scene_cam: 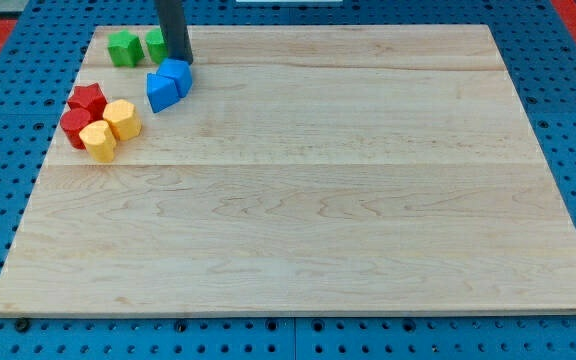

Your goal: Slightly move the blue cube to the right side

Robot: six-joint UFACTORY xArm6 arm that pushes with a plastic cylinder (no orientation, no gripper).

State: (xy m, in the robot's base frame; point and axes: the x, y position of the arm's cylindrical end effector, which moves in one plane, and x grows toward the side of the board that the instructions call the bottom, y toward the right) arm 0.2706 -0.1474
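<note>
Two blue blocks touch at the view's upper left. The upper right one looks like the blue cube (178,74). The lower left one is a wedge-like blue block (160,91). My rod comes down from the view's top. My tip (179,59) stands just above the blue cube, touching or nearly touching its top edge. The rod hides part of a green block (155,44).
A green star-like block (124,47) lies left of the rod. A red star (87,99), a red block (75,126) and two yellow blocks (121,119) (98,141) cluster at the left. The wooden board (318,200) lies on a blue pegboard.
</note>
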